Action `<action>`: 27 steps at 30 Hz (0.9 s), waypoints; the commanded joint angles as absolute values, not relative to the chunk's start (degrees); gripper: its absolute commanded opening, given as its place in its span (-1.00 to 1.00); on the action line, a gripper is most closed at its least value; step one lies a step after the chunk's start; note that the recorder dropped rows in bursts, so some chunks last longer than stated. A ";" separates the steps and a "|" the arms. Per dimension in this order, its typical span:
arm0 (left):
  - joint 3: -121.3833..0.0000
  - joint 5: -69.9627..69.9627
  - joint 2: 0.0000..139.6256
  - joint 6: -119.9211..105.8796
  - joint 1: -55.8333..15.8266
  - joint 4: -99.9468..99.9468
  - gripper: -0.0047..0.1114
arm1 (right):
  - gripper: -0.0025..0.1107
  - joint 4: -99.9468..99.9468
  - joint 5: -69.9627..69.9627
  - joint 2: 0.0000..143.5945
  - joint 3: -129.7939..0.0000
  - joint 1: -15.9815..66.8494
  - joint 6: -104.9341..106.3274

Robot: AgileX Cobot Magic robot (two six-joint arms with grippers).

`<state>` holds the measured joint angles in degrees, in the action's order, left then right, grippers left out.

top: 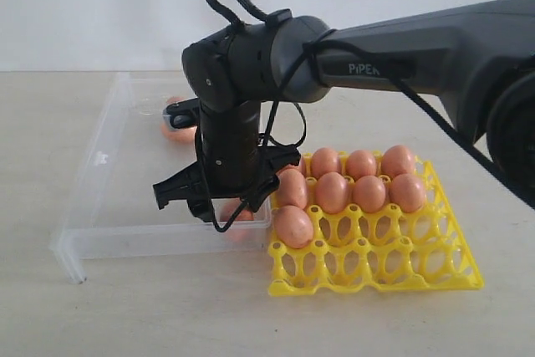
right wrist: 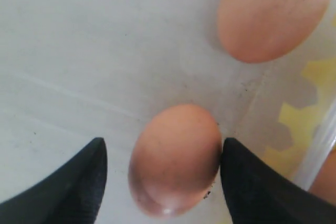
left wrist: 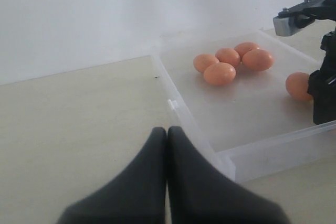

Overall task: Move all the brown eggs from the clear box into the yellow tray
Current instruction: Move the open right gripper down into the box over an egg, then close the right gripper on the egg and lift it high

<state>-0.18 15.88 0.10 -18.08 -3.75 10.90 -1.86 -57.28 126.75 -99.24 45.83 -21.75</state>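
Progress looks a little past halfway. Off to the left, the left end effector [left wrist: 167,132] sits above the counter [left wrist: 79,129] just beside the box, its fingers pressed together and holding nothing. Next comes the clear box [top: 84,181], with brown eggs [left wrist: 228,59] left in it: a cluster of five toward the far side and at least two more at the end nearest the tray. Over one of those the right end effector [right wrist: 163,148] hangs with jaws spread wide, one finger touching the shell and the other apart, so nothing is gripped yet. Farthest right, the yellow tray [top: 376,265] carries eight eggs I can count, perhaps a ninth behind the arm. Its two near rows are almost all empty cups.
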 commanded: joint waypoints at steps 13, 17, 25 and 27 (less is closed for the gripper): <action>0.00 14.79 0.00 -17.56 -4.06 11.32 -0.99 | -0.23 -3.48 -55.10 130.43 -99.39 45.67 -23.80; 0.00 14.79 0.00 -17.56 -4.06 11.32 -0.99 | -0.95 -3.48 -55.32 130.43 -99.39 45.67 -23.35; 0.00 14.69 0.00 -17.56 -4.06 11.32 -0.99 | -0.96 -13.32 -44.35 119.75 -99.39 50.54 -22.40; 0.00 14.69 0.00 -17.56 -4.06 11.32 -0.99 | -0.96 -18.86 -42.26 116.19 -99.39 52.75 -23.04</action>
<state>-0.18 15.64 0.10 -18.08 -3.75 10.90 -13.73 -44.38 119.58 -99.23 51.11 -22.55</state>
